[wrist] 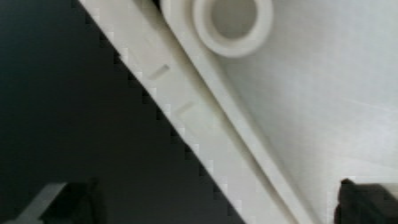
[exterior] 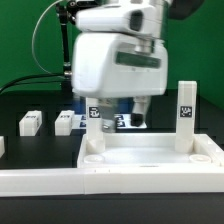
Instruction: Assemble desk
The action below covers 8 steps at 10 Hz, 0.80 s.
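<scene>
The jaws stand wide and empty over the panel (exterior: pixel 150 158) and its long rim (wrist: pixel 199 120); the corner socket (wrist: pixel 231 22) lies just beside them.

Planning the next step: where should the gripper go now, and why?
Probably rise clear of the wide white rimmed plastic panel and head to a short white loose leg: the gripper is open, empty, and two other legs stand upright at the panel's corners.

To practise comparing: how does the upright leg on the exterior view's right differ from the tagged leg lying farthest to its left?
The upright leg stands on end on the panel; the loose leg lies on the table, apart from it. The upright leg rises tall; the loose leg sits low. Both are white and tagged.
</scene>
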Available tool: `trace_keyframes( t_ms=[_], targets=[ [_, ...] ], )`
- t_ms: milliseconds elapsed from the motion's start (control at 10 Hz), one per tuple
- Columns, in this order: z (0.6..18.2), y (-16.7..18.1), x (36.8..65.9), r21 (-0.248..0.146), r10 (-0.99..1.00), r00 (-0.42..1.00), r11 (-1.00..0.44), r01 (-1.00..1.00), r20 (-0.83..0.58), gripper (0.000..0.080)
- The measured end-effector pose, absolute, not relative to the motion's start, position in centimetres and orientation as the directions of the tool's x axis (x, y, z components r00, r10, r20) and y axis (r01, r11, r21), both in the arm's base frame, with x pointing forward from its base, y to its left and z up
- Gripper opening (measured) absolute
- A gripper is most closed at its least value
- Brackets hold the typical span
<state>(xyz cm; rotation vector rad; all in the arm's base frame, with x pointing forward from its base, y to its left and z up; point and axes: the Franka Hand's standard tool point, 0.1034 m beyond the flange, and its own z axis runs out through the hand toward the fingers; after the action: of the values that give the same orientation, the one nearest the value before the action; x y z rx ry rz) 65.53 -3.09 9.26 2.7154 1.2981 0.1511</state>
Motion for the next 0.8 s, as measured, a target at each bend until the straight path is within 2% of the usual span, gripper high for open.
trace_keyframes(
  t_ms=[200, 400, 500, 800],
  targets=[
    [10.4, -6.5, 64.3, 0.139, 0.706, 0.707, -0.705, 0.695, 0.048, 0.0649],
    [11.8, -12.2, 63.2, 0.144, 0.615, 0.786, -0.784, 0.603, 0.056, 0.0649],
    [11.8, -13.1, 62.8, 0.127, 0.503, 0.862, -0.861, 0.493, 0.064, 0.0649],
    [11.7, -12.7, 62.9, 0.110, 0.353, 0.932, -0.933, 0.343, 0.086, 0.0649]
  ],
)
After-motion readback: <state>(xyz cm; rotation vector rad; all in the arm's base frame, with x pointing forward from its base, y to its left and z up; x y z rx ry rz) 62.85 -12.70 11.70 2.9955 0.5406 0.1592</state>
